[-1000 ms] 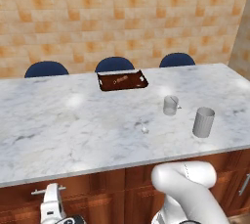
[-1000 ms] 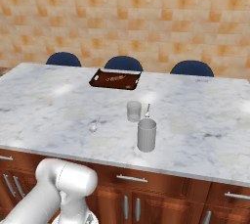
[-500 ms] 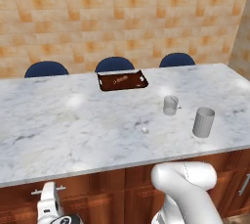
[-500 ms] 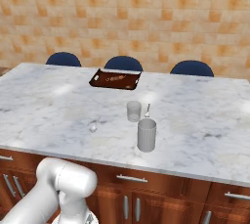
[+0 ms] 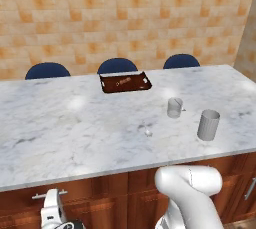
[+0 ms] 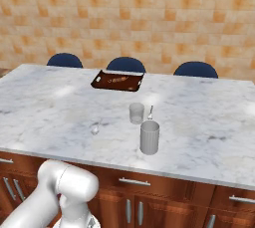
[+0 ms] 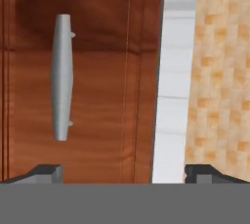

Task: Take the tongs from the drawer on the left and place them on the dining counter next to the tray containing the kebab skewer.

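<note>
Orange tile wall is backing the left base view, and below it the marble worktop (image 5: 75,123) is carrying the dark tray (image 5: 125,82) at its far edge with the kebab skewer (image 5: 123,80) lying in it; two grey cups (image 5: 208,125) are standing nearer me. I am seeing no tongs beside the tray, so I judge the task is barely starting. The drawer (image 5: 30,200) under the worktop's near edge is sitting closed, its bar handle (image 5: 48,194) just above my hand.

From the right base view the tray (image 6: 117,80) is sitting well apart from the cups, with nothing laid next to it.

Through the hand view the jaws (image 7: 123,173) are standing spread wide and gripping nothing. The drawer front (image 7: 97,71) is filling the space ahead of them, and its silver handle (image 7: 62,77) is lying off toward one fingertip (image 7: 46,172), not yet between the two. Opening, fetching and placing are all remaining; the tongs are presumably inside, hidden.
</note>
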{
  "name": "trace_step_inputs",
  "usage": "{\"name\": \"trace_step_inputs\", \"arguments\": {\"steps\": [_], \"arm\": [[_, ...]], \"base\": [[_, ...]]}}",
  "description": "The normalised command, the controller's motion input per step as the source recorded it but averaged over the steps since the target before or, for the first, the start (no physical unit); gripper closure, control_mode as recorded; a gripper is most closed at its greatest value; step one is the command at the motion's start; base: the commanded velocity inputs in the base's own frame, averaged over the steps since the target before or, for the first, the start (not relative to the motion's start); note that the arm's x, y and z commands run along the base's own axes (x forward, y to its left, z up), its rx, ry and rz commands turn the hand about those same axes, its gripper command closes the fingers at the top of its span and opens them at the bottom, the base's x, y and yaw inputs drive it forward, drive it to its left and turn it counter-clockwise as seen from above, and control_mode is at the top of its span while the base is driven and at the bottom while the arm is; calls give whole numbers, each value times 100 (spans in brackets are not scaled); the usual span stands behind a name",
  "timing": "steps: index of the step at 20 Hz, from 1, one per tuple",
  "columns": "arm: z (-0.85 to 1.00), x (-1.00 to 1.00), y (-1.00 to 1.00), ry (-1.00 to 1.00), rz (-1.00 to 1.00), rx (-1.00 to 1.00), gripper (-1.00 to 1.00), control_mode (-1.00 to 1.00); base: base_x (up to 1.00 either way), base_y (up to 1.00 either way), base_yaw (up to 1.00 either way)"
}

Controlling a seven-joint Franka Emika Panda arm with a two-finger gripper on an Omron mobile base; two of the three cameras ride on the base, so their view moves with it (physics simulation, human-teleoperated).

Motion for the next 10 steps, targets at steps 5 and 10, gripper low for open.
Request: {"name": "trace_step_inputs", "arguments": {"steps": [5, 10], "arm": [[-24, 0, 16, 0, 0, 0, -100, -100], [-11, 0, 39, 0, 6, 0, -100, -100]], "base": [[0, 0, 0], [0, 0, 0]]}}
